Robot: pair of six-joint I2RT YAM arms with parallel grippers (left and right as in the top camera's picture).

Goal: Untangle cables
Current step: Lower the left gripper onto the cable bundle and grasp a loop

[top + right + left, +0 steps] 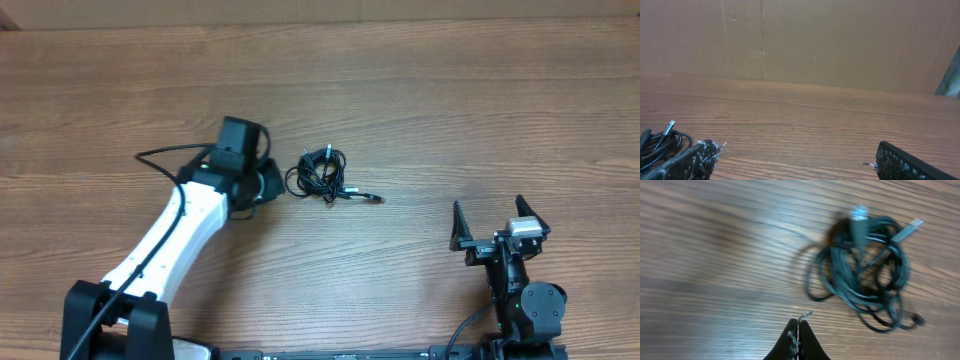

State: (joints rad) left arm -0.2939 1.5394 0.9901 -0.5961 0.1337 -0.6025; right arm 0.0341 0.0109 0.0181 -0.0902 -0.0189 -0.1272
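Observation:
The cables (322, 173) lie as one small tangled black bundle on the wooden table, with a plug end trailing right (372, 198). In the left wrist view the bundle (865, 280) shows looped cords and a silver-tipped plug (912, 226). My left gripper (798, 326) is shut with nothing between its fingers, just left of and short of the bundle; from overhead the left gripper (268, 182) is beside the bundle. My right gripper (492, 214) stands open far to the right, empty. The right wrist view catches the cables (660, 141) at its left edge.
The wooden table (450, 100) spreads all around the bundle. A brown cardboard wall (840, 45) stands behind the far table edge. The white left arm (170, 240) reaches in from the lower left, with its own thick black cable along it.

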